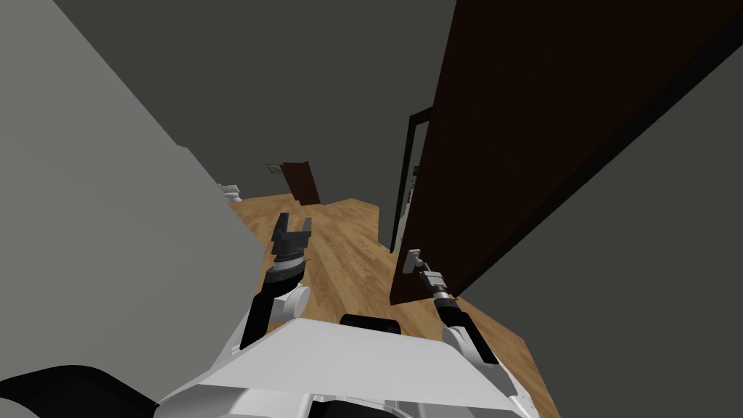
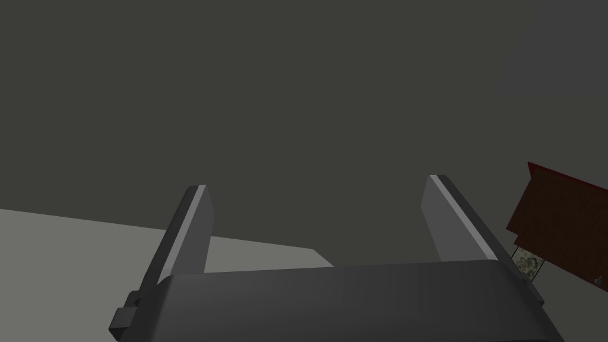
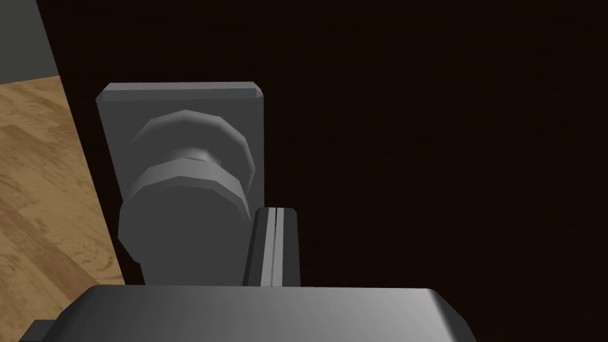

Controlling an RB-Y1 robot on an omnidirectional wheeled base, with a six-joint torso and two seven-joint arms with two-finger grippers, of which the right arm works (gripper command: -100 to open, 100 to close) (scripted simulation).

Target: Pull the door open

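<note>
Right pincer [image 3: 274, 214] has its two blades pressed flat together with nothing between them, so it grips nothing. The closed blades stand just beside the round grey knob [image 3: 178, 219], on the side away from the door's free edge, and seem to touch the knob's rim. The knob sits on a grey backplate [image 3: 178, 98] fixed to the dark brown door [image 3: 445, 148], close to that edge. In the head view the door stands ajar to the robot's right, with its free edge angled toward the robot and a dark doorway [image 1: 406, 181] behind it. Wooden floor [image 1: 348, 247] runs ahead along a corridor to a second, smaller brown door [image 1: 303, 181] at the far end. A grey wall [image 1: 109, 218] lines the left side. Left pincer [image 1: 294, 226] is raised over the floor, well apart from the door, blades spread wide and empty.
</note>
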